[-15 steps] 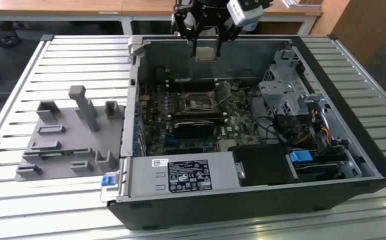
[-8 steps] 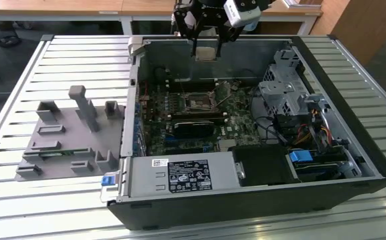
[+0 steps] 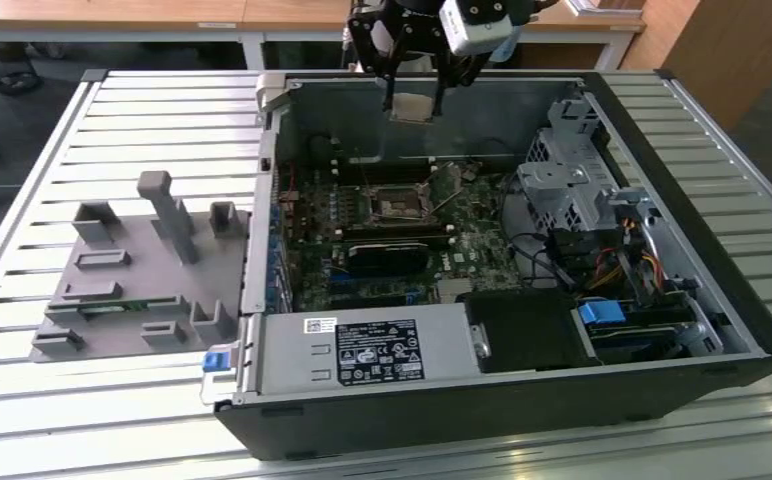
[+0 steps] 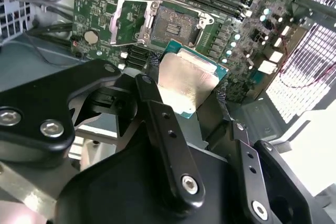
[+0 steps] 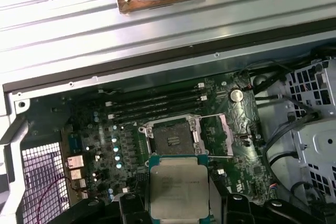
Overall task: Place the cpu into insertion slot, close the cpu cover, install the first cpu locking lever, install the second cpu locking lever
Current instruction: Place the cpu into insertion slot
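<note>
At the exterior view's left, a grey parts stand (image 3: pixel 106 270) is sitting idle. Further right, over the open computer case (image 3: pixel 493 410), the gripper (image 3: pixel 413 98) is pinching the cpu (image 3: pixel 410 110) by its edges, well above the insertion slot (image 3: pixel 396 203). The cpu cover (image 4: pixel 116 20) is lying flipped open. I'd say placing is under way, and seating calls for squaring the chip to the socket.

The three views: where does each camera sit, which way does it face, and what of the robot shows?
Exterior view: off the arm, high, looking down into the open case; the claw holds the cpu over it.
First wrist view: on the arm, looking down past the cpu at the slot; fingers flank it.
Second wrist view: on the arm behind the claw, looking along its fingers.
Both wrist views share cpu and slot.
</note>
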`<state>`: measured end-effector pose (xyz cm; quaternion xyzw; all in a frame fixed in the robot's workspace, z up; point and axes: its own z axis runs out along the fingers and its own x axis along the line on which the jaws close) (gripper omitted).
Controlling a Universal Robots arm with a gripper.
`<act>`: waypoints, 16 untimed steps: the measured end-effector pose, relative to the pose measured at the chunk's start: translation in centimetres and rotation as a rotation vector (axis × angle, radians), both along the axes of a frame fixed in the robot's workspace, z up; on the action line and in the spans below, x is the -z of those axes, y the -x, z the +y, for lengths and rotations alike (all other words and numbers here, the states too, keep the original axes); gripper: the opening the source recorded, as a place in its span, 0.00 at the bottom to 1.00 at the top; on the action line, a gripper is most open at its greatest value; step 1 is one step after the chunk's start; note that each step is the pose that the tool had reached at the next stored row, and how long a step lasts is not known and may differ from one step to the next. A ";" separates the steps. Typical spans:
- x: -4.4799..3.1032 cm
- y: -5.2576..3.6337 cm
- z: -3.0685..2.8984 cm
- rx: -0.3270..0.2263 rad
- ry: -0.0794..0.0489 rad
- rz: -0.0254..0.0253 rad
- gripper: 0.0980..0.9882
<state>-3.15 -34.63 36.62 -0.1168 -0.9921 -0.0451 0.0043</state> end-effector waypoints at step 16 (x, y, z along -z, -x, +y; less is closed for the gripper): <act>0.05 -0.01 0.04 0.156 0.002 -0.0001 0.49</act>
